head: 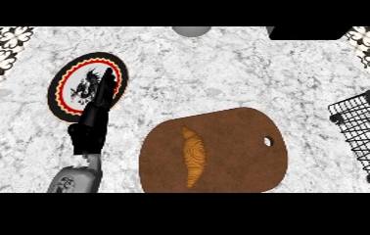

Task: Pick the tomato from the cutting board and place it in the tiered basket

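Nearest to me, at the lower left, a grey forearm (74, 179) comes up from the edge and ends in the black left hand (96, 112). Its fingers (106, 86) are stretched out straight, pressed together into a narrow blade shape, and they hold nothing. The fingertips lie over a round plate (66, 89) with a dark rim, a red and yellow ring and a black figure on white in the middle; from this angle I cannot tell whether they touch the plate or hover just above it.

Beside the forearm, toward the middle of the near edge, a brown wooden cutting board (231, 151) lies flat on the marbled desk (217, 72), with a small hanging hole near its right side. On the board's left half sits a long, tapered, orange-brown thing with a wood-grain look (192, 155). I see no red, round tomato on the board or anywhere else on the desk.

At the right edge, well apart from the hand, part of a black wire tiered basket (353, 126) juts in.

At the far edge, a grey rounded shape (192, 31) and a black block (307, 32) show only partly.
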Robot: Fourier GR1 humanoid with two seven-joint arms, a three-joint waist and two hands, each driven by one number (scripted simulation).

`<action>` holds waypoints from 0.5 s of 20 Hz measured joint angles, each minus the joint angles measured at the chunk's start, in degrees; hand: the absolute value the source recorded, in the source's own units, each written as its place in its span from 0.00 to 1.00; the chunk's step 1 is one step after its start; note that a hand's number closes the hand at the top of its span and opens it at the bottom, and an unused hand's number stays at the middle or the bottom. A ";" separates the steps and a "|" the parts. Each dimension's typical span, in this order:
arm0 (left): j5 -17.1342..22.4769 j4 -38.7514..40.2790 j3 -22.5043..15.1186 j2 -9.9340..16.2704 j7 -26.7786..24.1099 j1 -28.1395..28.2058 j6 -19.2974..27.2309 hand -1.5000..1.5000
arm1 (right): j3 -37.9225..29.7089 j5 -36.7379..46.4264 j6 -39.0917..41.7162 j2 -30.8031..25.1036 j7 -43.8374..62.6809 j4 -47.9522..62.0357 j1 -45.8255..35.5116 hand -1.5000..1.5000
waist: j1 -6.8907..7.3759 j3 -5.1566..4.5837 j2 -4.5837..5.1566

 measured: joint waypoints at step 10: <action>0.34 -1.13 1.23 0.94 0.12 1.36 -0.30 0.50 | -21.58 -8.80 3.38 -9.69 -2.83 14.52 8.61 0.00 | -1.38 0.08 -0.22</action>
